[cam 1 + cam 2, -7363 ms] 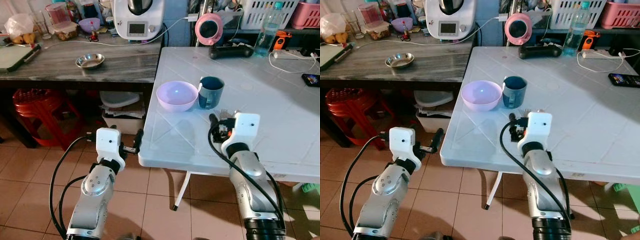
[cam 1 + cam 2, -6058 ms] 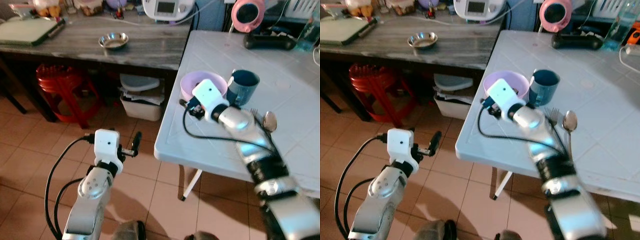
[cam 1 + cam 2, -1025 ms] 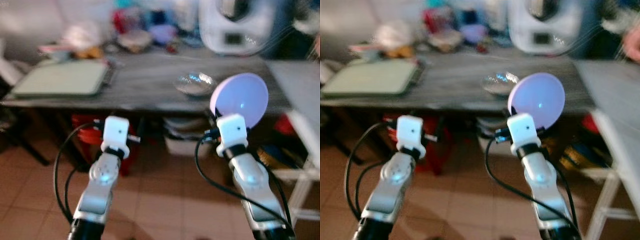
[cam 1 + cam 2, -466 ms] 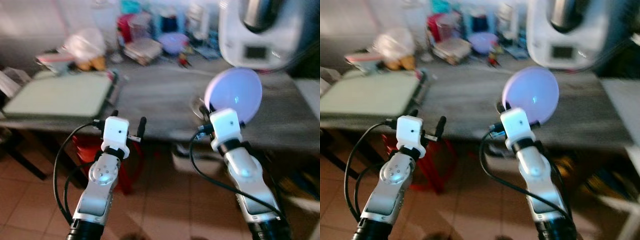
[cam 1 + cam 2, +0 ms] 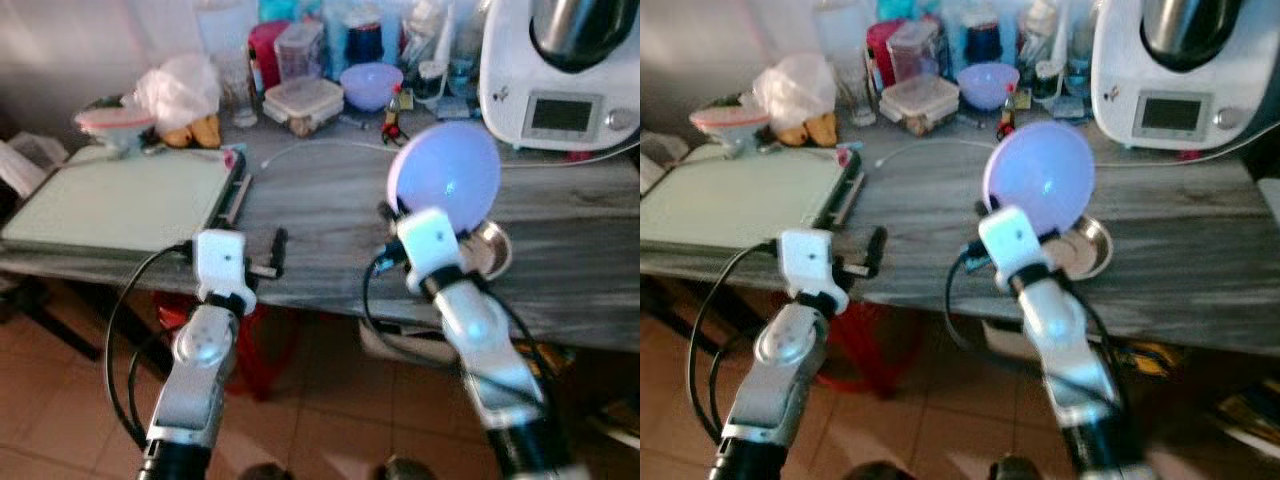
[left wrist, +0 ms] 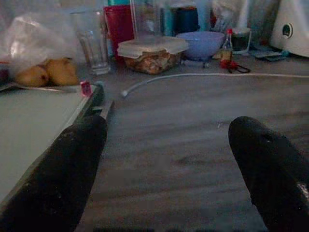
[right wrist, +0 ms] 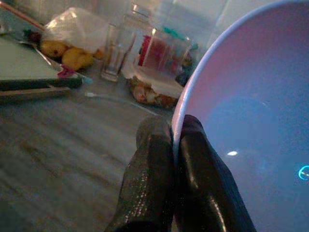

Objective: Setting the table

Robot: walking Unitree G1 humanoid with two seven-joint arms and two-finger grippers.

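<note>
A lilac bowl (image 5: 445, 178) stands on edge in the air, its hollow facing me. My right gripper (image 7: 175, 126) is shut on its rim, one finger inside and one outside. It hangs over the front part of a grey wooden counter (image 5: 320, 200), just in front of a small steel bowl (image 5: 487, 250) that it partly hides. My left gripper (image 6: 166, 135) is open and holds nothing, level with the counter's front edge beside a pale green board (image 5: 110, 200).
At the counter's back stand a white kitchen machine (image 5: 565, 70), a second purple bowl (image 5: 371, 85), a lidded food box (image 5: 303, 103), a glass (image 6: 91, 41) and a plastic bag with fruit (image 5: 180, 95). A white cable (image 6: 203, 76) crosses the counter. A red stool (image 5: 262, 340) sits underneath.
The lilac bowl, earlier on the white table, is now held by its rim in my right gripper. The view has turned to the counter and come nearer. The left gripper stays open.
</note>
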